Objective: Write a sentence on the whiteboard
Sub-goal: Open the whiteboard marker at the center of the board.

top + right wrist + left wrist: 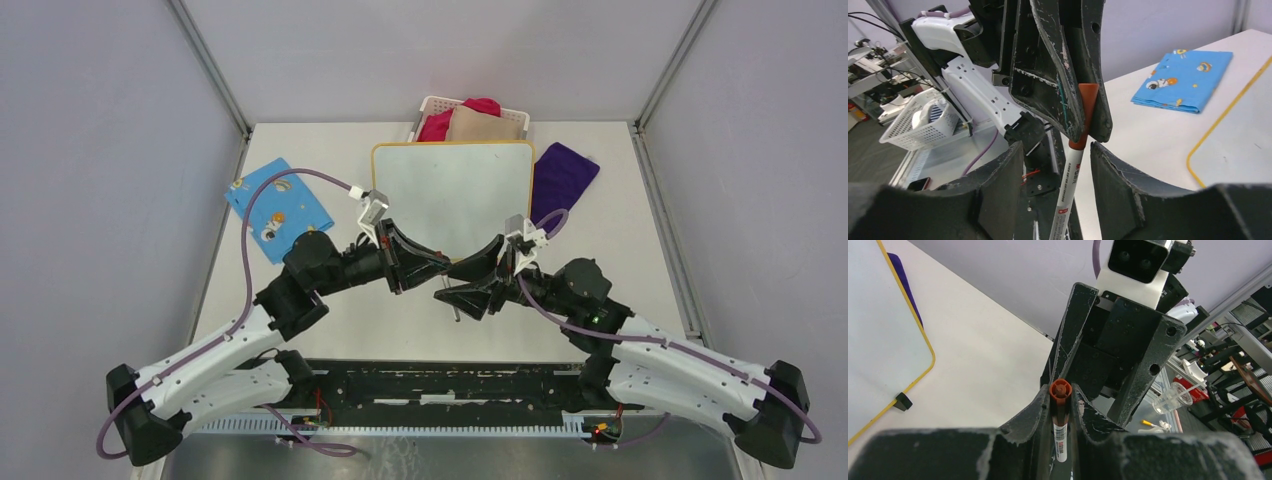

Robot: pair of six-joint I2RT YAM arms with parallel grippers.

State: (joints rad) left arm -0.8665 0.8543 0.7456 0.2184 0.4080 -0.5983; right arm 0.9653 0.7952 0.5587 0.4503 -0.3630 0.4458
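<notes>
The whiteboard (452,190), white with a yellow-orange rim, lies at the table's back centre, and its face shows no sentence. Both grippers meet in front of it. My left gripper (445,266) (1060,390) is shut on the red cap end of a white-barrelled marker (1061,440). In the right wrist view the marker (1068,190) runs down from the left gripper's fingers. It passes between the fingers of my right gripper (1057,146) (445,283), which stands open with a gap on both sides. A corner of the whiteboard (878,340) shows in the left wrist view.
A blue patterned cloth (278,208) lies at the left of the table. A purple cloth (562,175) lies right of the board. A white basket (431,102) with red and tan cloths stands behind it. Metal frame posts rise at the back corners.
</notes>
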